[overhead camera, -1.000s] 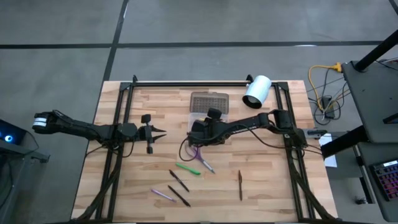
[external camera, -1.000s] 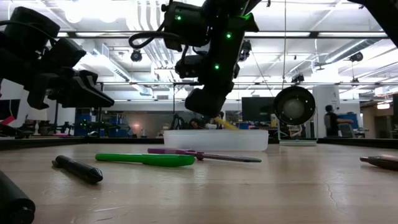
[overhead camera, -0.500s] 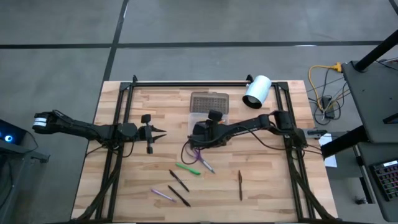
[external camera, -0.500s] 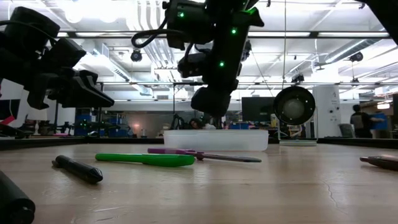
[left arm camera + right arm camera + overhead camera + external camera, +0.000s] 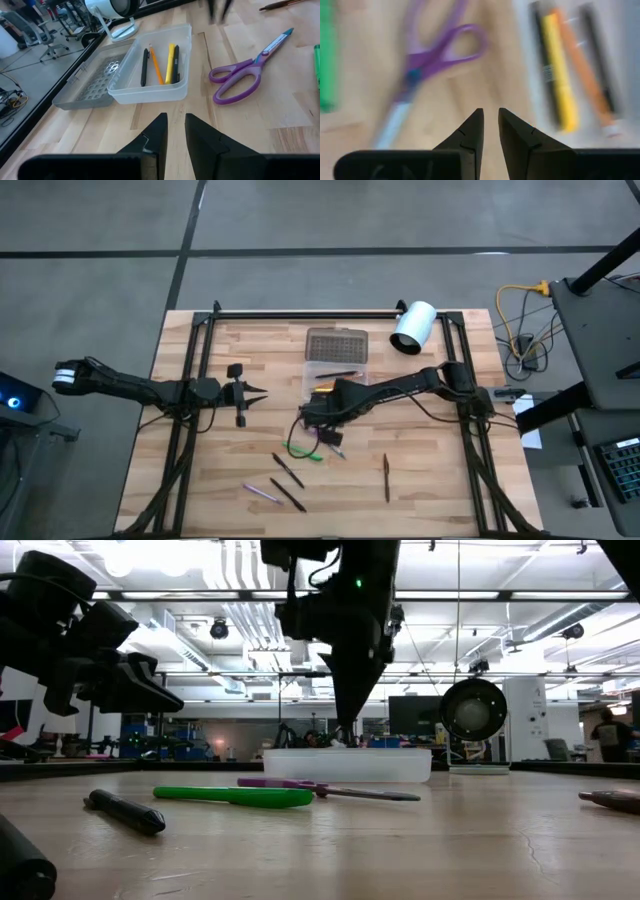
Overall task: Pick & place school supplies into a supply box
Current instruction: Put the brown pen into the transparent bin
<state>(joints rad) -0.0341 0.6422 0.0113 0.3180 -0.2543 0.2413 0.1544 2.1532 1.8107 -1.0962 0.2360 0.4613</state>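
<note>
The clear supply box (image 5: 335, 373) lies open on the table, its dotted lid (image 5: 337, 342) flat behind it. Inside it lie black, orange and yellow pens (image 5: 170, 62). My right gripper (image 5: 318, 418) hangs fingers down just before the box's near wall, above the purple-handled scissors (image 5: 430, 55). Its fingers stand slightly apart with nothing between them. A green marker (image 5: 300, 450) lies next to the scissors. Black pens (image 5: 288, 471), a purple pen (image 5: 262, 493) and a brown pen (image 5: 386, 477) lie nearer the front edge. My left gripper (image 5: 262, 392) waits at the left, narrowly open and empty.
A white cylinder (image 5: 413, 327) lies at the far right corner, beside the black rail (image 5: 300, 313) along the table's far edge. Bare wood stretches between my left gripper and the box. The room beyond the table shows in the low view, with a person far off (image 5: 607, 732).
My right gripper has drawn back from over the box toward the table's near edge, stayed at about the same height and tipped to point steeply down. The yellow pen end seen slanting under its fingers above the box a second ago no longer shows there.
</note>
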